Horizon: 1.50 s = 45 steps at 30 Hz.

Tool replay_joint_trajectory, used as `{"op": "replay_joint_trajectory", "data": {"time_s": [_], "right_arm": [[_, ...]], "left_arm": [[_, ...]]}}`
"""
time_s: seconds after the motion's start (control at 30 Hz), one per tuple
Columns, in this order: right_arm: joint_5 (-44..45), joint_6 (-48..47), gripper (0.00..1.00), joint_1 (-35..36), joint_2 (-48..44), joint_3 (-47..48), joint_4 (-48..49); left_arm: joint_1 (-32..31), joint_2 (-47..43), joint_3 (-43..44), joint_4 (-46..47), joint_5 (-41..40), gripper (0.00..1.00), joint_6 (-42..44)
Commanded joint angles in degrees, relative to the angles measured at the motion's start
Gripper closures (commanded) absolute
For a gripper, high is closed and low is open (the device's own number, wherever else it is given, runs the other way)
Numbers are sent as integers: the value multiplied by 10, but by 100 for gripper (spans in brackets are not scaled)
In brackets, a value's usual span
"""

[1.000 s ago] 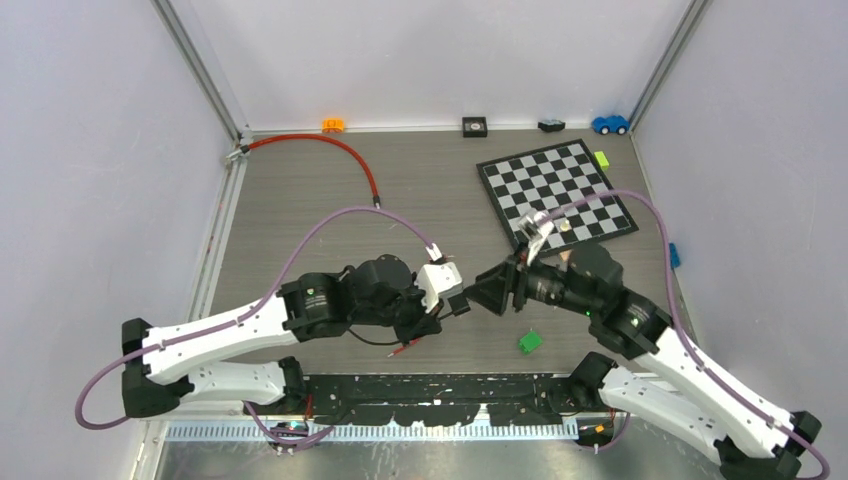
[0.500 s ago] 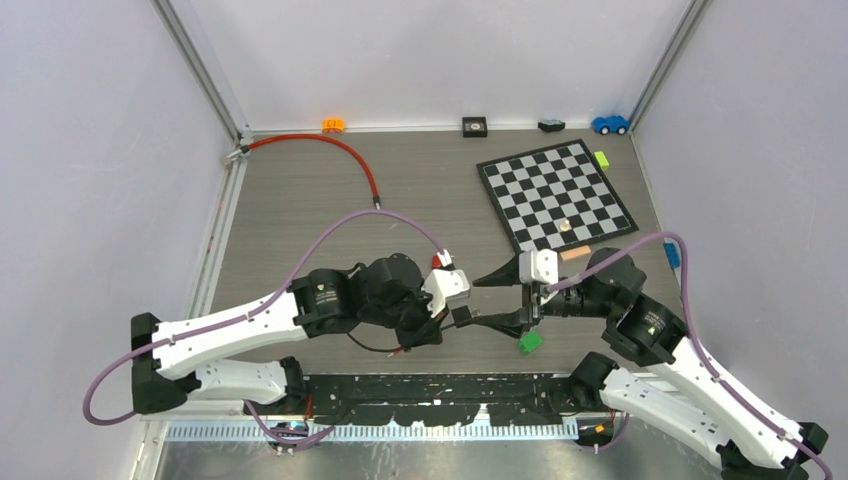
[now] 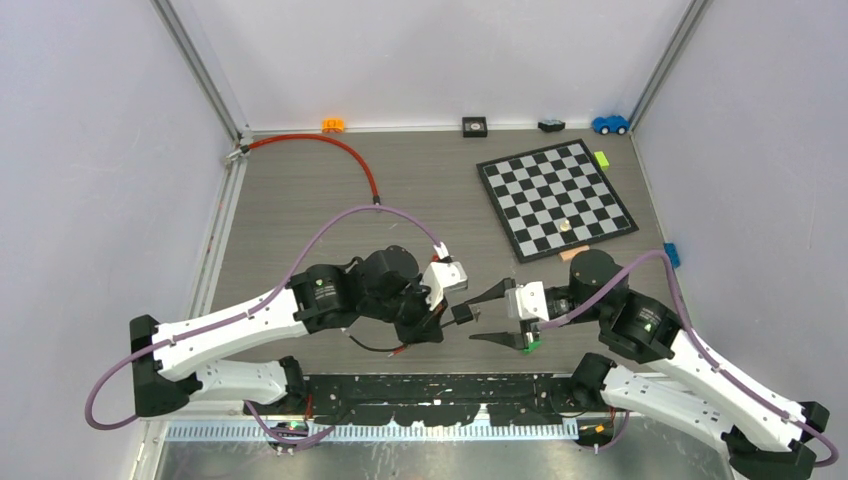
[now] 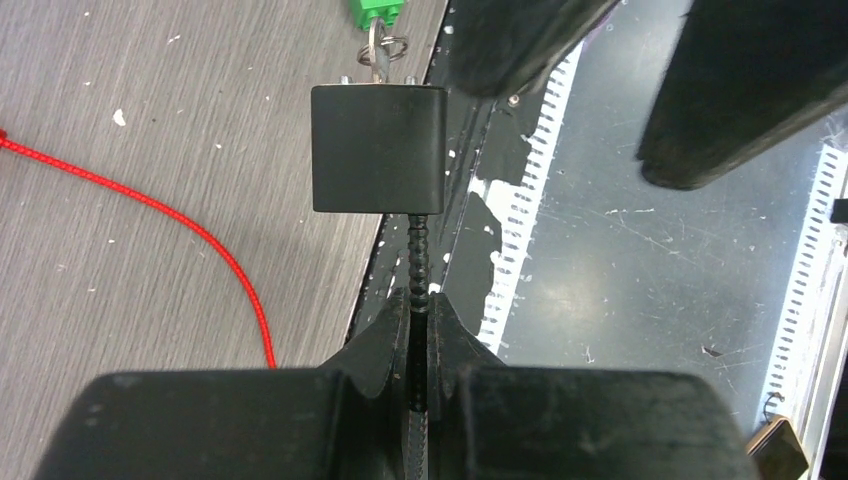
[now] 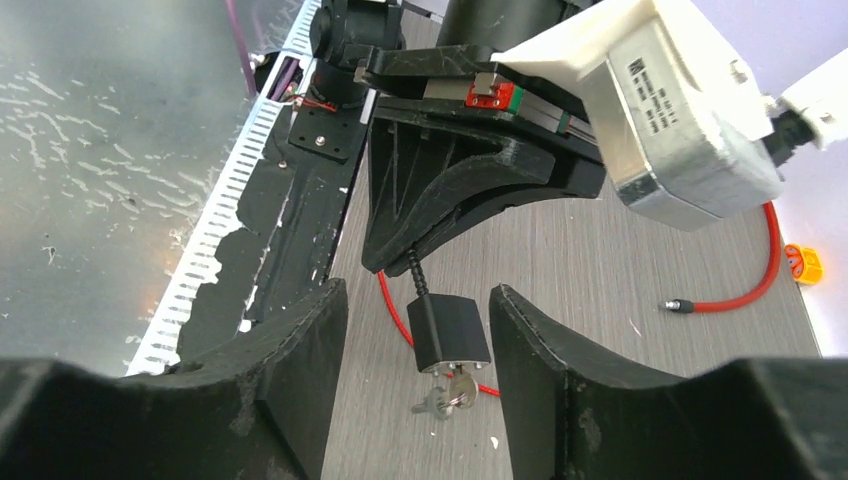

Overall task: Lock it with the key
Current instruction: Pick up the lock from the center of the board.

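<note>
The key is faced by the spread right gripper.
The lock is clenched by its cable in the left gripper, its key end pointed toward 3 o'clock seen from above.

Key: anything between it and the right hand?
Nothing visible. The key sticks out of the padlock on the end facing the right hand, in front of its open jaws. The left hand grips the padlock's cable at the opposite end.
</note>
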Motion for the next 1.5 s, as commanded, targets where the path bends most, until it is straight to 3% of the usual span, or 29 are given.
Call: {"op": "replay_joint_trajectory", "data": {"time_s": [0.0, 0.43, 0.6, 0.7, 0.77, 0.87, 0.93, 1.17, 1.47], "right_arm": [[27, -79, 42, 19, 19, -5, -7], [147, -148, 45, 88, 67, 6, -58], [171, -148, 62, 104, 59, 0, -53], [159, -130, 81, 104, 49, -8, -28], [152, -105, 97, 104, 47, -10, -18], [129, -51, 99, 104, 43, -11, -18], [112, 11, 99, 104, 36, -20, 3], [139, 257, 99, 104, -38, -123, 220], [249, 386, 99, 104, -64, -128, 201]], "left_arm": [[4, -12, 26, 36, 37, 100, -8], [5, 1, 31, 45, 76, 100, -19], [5, 0, 28, 48, 85, 100, -22], [6, 1, 30, 41, 82, 98, -20], [6, 0, 33, 32, 76, 83, -18], [6, -5, 39, 11, 52, 57, -15], [6, -14, 40, 0, 37, 50, -11], [6, -46, 35, -15, 20, 47, 2], [6, -67, 31, -25, 27, 57, -10]]}}
